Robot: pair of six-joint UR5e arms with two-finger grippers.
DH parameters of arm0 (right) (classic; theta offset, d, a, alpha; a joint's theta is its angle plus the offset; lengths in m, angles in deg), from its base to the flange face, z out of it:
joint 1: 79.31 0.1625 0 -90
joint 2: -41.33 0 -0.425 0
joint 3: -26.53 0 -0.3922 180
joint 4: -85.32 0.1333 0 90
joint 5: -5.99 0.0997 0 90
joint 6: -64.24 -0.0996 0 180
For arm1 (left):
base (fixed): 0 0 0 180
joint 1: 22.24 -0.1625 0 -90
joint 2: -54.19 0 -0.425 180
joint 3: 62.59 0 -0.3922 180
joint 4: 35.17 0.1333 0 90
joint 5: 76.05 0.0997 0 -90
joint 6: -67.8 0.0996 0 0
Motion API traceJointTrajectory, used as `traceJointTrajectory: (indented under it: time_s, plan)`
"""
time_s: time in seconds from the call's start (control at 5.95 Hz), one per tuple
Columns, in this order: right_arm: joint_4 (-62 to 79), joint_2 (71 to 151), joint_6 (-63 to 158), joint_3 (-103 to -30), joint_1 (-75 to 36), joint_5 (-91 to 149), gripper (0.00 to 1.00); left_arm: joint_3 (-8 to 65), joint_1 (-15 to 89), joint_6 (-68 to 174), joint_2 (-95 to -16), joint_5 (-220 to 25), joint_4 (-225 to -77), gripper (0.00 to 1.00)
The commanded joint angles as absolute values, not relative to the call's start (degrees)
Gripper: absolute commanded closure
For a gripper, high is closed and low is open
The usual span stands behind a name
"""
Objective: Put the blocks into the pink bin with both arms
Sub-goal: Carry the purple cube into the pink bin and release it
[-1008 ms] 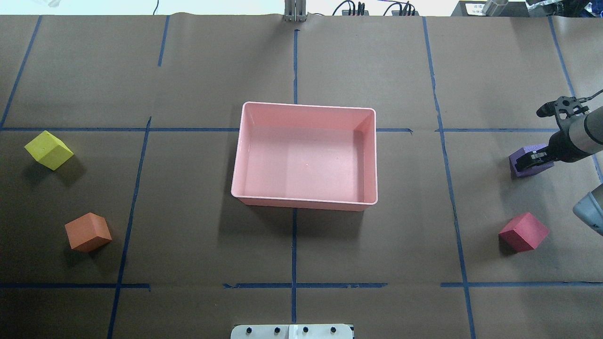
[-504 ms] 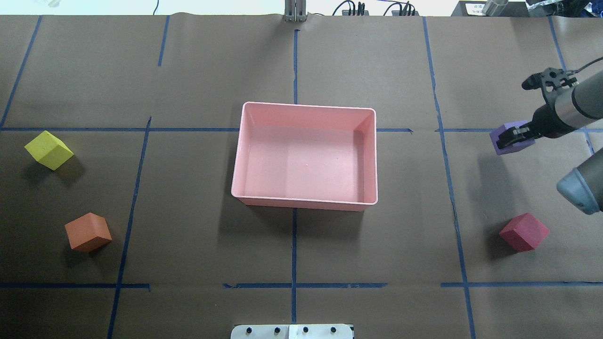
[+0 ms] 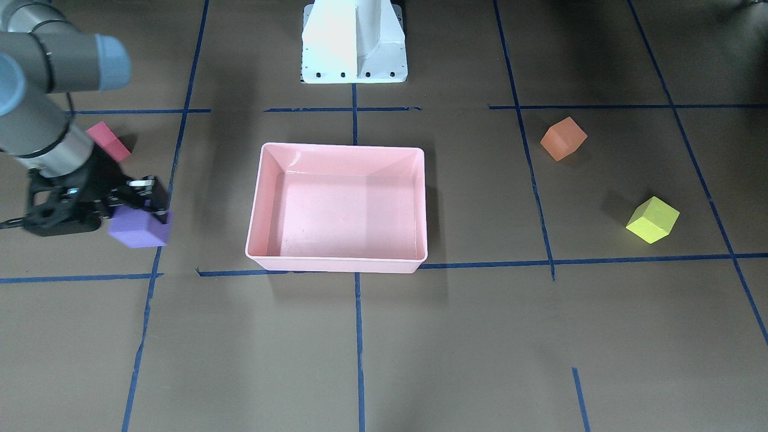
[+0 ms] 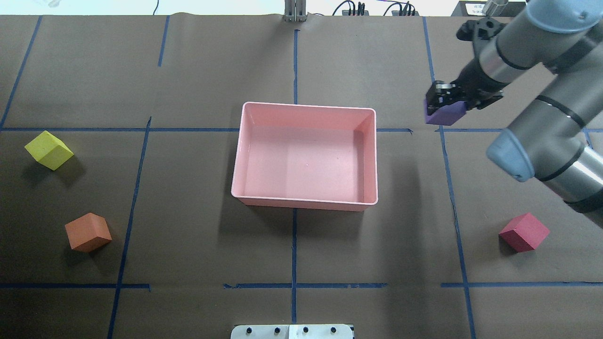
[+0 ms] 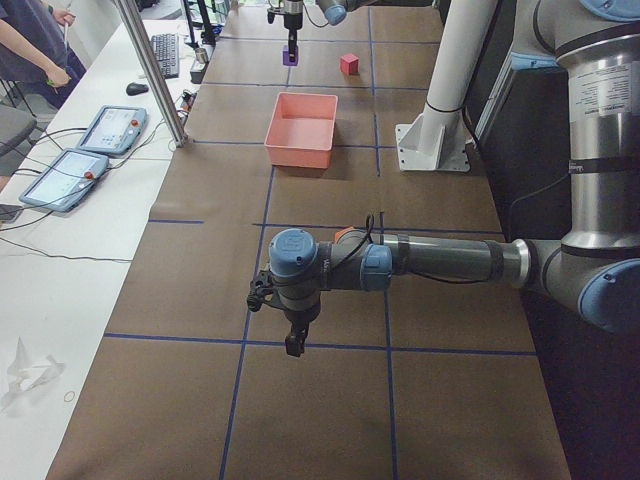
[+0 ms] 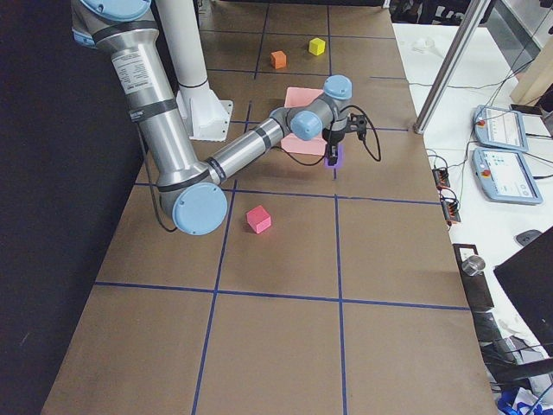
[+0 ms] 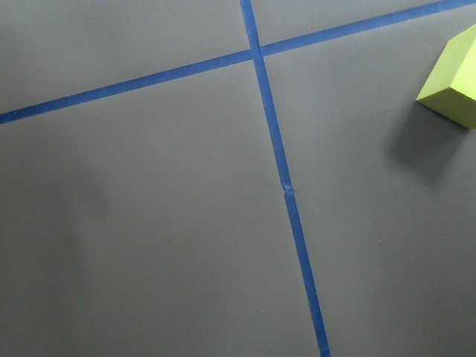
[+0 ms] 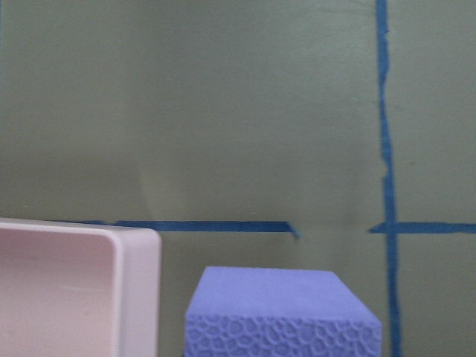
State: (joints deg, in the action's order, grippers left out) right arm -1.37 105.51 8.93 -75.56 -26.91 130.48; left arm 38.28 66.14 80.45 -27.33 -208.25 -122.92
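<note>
My right gripper [image 4: 444,100] is shut on the purple block [image 4: 446,114] and holds it in the air, just beyond the far right corner of the pink bin [image 4: 306,203]. The right wrist view shows the purple block [image 8: 282,316] beside the bin's corner [image 8: 141,253]. The red block [image 4: 524,231] lies on the table at the near right. The yellow-green block [image 4: 48,149] and the orange block [image 4: 88,231] lie on the left. My left gripper [image 5: 293,343] shows only in the exterior left view, low over the table; I cannot tell whether it is open or shut.
The bin holds no blocks. The white pedestal base [image 3: 354,42] stands at the robot's side of the table. Blue tape lines cross the brown table cover. The left wrist view shows an edge of the yellow-green block [image 7: 452,74].
My right gripper has lifted the purple block off the table and carried it left and away from the robot, toward the bin's far right corner. The other blocks have not moved.
</note>
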Motion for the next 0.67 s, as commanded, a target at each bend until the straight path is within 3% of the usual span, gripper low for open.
traceJointTrajectory:
  time_s: [0.0,0.34,0.5]
  plan:
    - [-5.8,94.2,-7.9,-74.2,-38.3,120.2,0.73,38.5,65.1,80.2,-28.2,-208.3,-123.2,0.00]
    - [-6.6,90.8,-14.5,-73.2,-43.4,115.2,0.38,38.4,64.5,80.1,-31.0,-208.4,-126.1,0.00]
    - [-6.6,90.6,-15.0,-72.6,-43.7,115.0,0.01,38.0,63.6,80.0,-31.9,-208.2,-131.2,0.00]
